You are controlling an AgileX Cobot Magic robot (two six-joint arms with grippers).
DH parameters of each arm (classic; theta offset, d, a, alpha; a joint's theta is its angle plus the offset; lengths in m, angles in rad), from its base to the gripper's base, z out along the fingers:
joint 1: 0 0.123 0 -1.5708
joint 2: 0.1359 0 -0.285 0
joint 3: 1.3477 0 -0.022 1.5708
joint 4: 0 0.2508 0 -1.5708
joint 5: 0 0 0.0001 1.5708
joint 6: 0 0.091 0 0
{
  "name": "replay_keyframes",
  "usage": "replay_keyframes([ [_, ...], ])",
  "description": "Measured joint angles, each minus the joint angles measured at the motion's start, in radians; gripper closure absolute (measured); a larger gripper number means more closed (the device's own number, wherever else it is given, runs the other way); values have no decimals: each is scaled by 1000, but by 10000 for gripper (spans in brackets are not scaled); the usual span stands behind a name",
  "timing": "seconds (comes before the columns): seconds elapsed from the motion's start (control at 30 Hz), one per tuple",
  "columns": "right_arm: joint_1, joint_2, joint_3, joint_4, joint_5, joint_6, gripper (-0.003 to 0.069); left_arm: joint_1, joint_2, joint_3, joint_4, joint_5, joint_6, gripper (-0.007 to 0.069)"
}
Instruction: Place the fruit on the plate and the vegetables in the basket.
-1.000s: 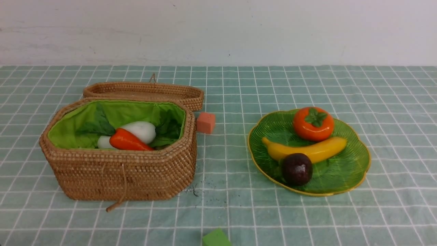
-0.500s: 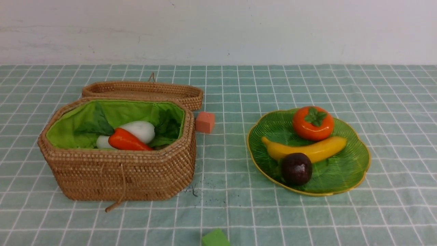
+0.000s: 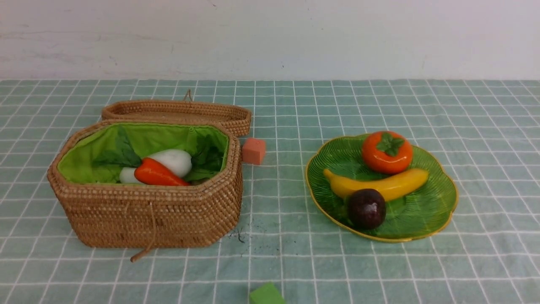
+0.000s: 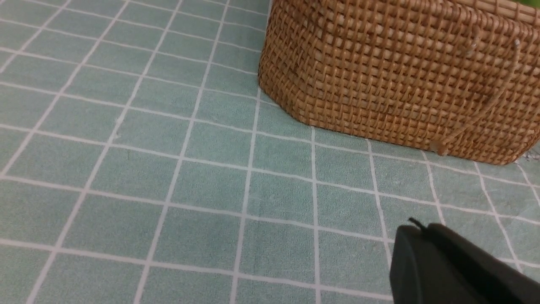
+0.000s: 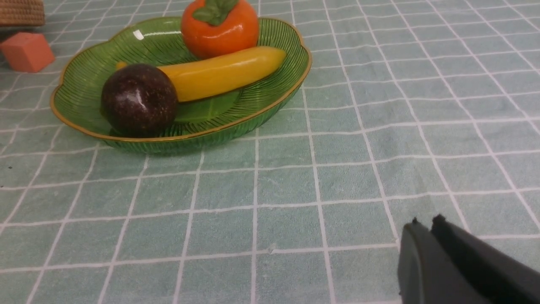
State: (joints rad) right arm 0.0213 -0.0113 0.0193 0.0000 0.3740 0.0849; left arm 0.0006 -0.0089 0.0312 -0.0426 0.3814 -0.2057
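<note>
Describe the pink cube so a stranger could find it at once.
Start at the wicker basket on the left of the table. Beside its right rear corner, just past the lid, sits the pink cube on the cloth. The only other cube is green, at the near edge.

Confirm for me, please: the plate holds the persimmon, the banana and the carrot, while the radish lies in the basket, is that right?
Not quite. The carrot lies in the basket beside the radish, as the front view shows. The third fruit on the plate, with the persimmon and banana, is the mangosteen.
</note>
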Motion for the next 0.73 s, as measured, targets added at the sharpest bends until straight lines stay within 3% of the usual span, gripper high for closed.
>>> replay_keyframes([
  [0.73,0,0,0,0,1,0,596,0,0,0,-1,0,0,624],
])
